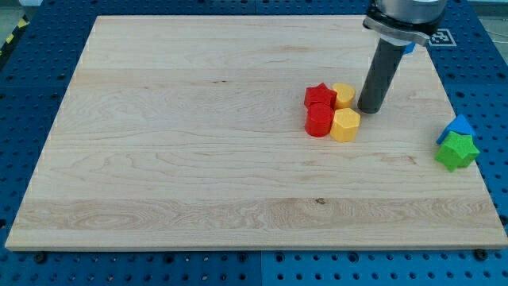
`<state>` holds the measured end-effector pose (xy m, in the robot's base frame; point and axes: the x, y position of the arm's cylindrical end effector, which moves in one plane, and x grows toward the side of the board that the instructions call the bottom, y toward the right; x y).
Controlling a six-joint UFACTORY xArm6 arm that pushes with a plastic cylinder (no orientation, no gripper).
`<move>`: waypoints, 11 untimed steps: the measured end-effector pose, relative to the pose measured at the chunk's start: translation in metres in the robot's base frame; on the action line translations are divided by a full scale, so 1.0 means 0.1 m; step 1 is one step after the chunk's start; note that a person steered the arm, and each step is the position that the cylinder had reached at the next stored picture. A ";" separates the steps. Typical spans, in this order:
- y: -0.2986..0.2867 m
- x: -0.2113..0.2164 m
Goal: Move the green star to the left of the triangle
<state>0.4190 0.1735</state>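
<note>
The wooden counter (198,159) carries every block. There is no claw to be apart or together: the arm ends in a dark rod, and my tip (370,110) rests just right of the yellow blocks. From that tip, the green star (457,151) lies well to the view's right and lower, touching the blue triangle (459,125) above it. Left of the tip huddle a red star (320,96), a red cylinder (319,121), a yellow hexagon (345,125) and a smaller yellow block (344,95).

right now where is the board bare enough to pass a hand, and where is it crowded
Bare: everything left of the red star, and the strip along the view's bottom. Crowded: the cluster of red star, red cylinder, yellow hexagon and small yellow block, with my tip beside it. The green star touches the blue triangle at the right edge.
</note>
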 end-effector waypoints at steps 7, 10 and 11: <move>1.72 0.10; 1.71 0.60; 1.71 0.62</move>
<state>0.4813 0.3447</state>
